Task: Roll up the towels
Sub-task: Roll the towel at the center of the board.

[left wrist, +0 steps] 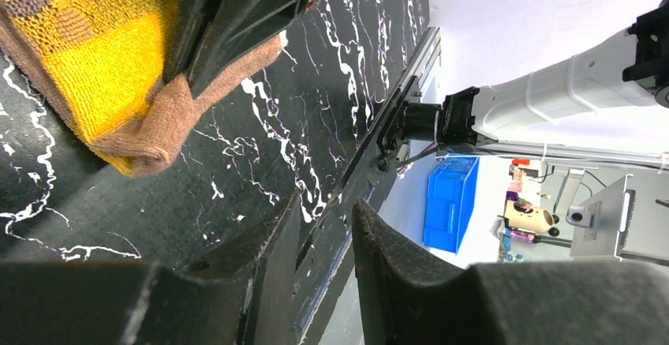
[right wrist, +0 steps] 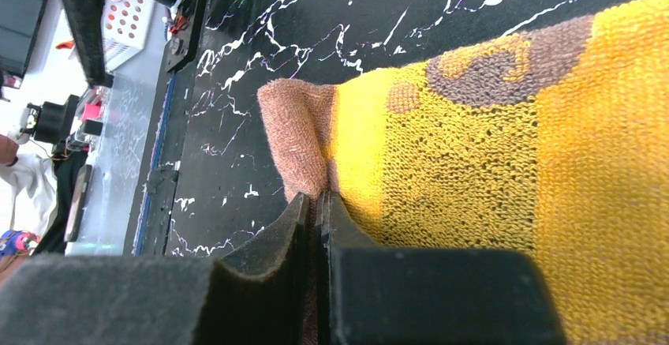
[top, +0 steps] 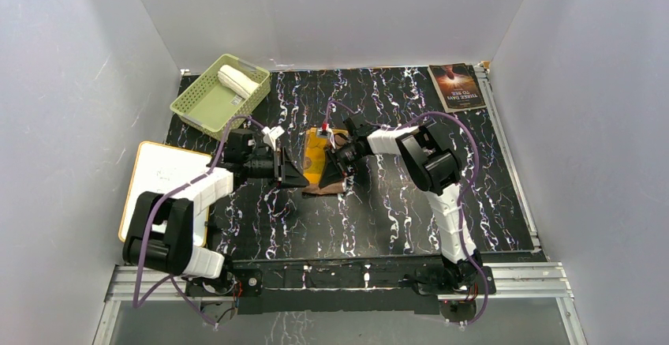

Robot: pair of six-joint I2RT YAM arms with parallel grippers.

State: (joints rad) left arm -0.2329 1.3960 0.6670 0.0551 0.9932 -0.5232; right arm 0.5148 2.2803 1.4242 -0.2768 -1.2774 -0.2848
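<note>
My right end effector (right wrist: pixel 315 204) is clamped shut on the brown edge of the yellow towel (right wrist: pixel 473 163), which lies on the worktop (top: pixel 410 203) straight ahead of its fingers. My left end effector (left wrist: pixel 325 212) is narrowly open and empty, just beside the towel's opposite side. The white towel (top: pixel 239 81) sits rolled in the green basket (top: pixel 197 106), well beyond the left end effector.
</note>
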